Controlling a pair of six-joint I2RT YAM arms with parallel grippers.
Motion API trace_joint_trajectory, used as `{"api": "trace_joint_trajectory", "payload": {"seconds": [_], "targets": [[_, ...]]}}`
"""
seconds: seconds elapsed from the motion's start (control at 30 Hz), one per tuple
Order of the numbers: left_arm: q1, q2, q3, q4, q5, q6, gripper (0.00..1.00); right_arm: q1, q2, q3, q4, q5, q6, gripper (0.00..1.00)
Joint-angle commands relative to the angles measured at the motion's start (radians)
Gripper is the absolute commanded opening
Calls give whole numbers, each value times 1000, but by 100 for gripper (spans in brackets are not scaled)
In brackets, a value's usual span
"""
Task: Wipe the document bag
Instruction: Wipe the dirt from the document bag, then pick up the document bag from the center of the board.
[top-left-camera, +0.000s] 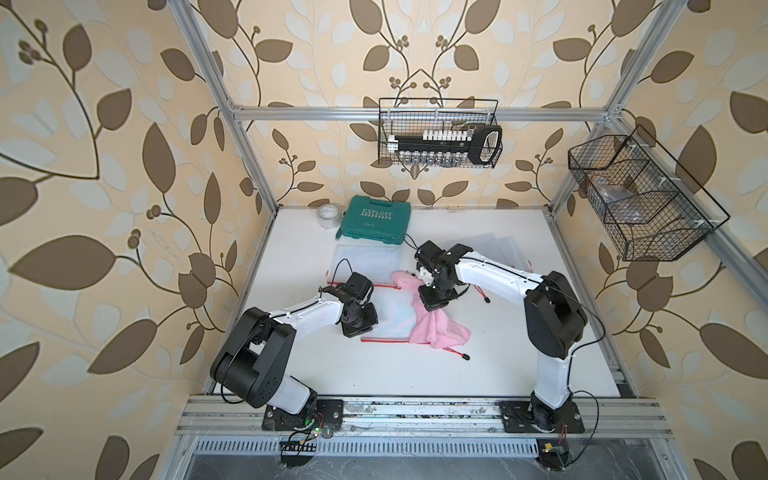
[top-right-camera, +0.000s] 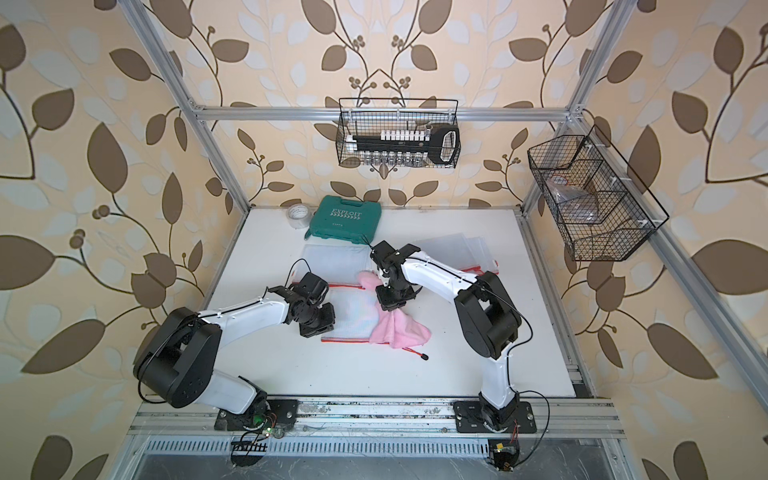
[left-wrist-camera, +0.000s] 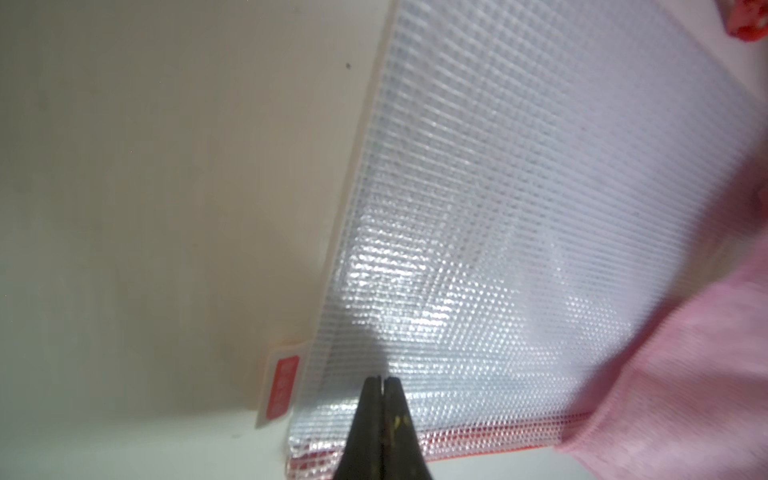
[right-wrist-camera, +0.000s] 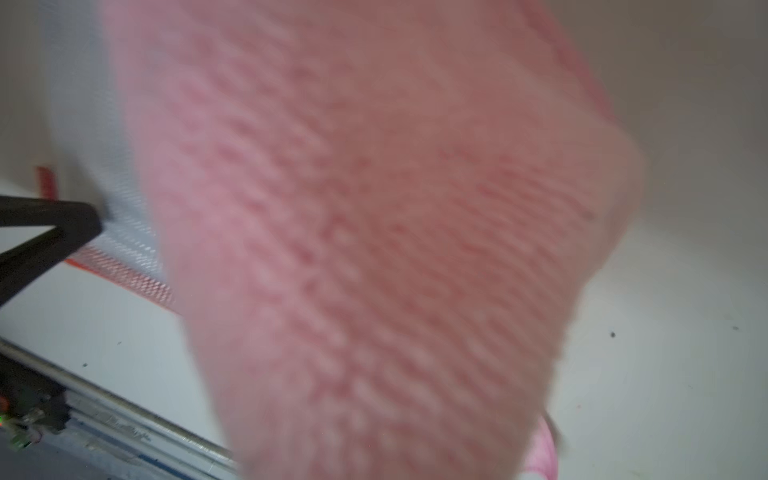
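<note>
Two claws shared the job mid-wipe: the left claw (left-wrist-camera: 381, 380), clenched empty, pinned the mesh document bag (top-left-camera: 384, 318) flat on the counter (top-left-camera: 415, 374), while the right claw (top-left-camera: 430, 309) gripped a pink cloth (top-left-camera: 440, 330) draped over the bag's side nearer the right arm. Much of the bag's face apparently awaited wiping.
</note>
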Motion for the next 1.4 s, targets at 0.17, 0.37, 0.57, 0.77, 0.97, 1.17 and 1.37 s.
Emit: {"api": "trace_joint_trajectory", "payload": {"seconds": [0.17,0.37,0.57,0.77,0.97,1.17,1.37], "targets": [[14,-130,-3,-59,-5,-10,8,-20,76,-115,16,50,0,0],[43,-176,-56,-125,-17,-47,52,-27,141,-114,42,-5,-26,0],[76,-160,-136,-35,13,-54,57,-49,158,-121,49,-40,-45,0],[76,-30,-188,137,146,-76,58,-88,160,-146,71,-85,-52,0],[76,35,-258,232,198,-115,57,-118,189,-137,94,-144,-53,0],[79,49,-328,328,219,-168,59,-121,207,-132,109,-195,-54,0],[78,74,-380,497,236,-251,63,-112,222,-149,130,-228,-52,0]]}}
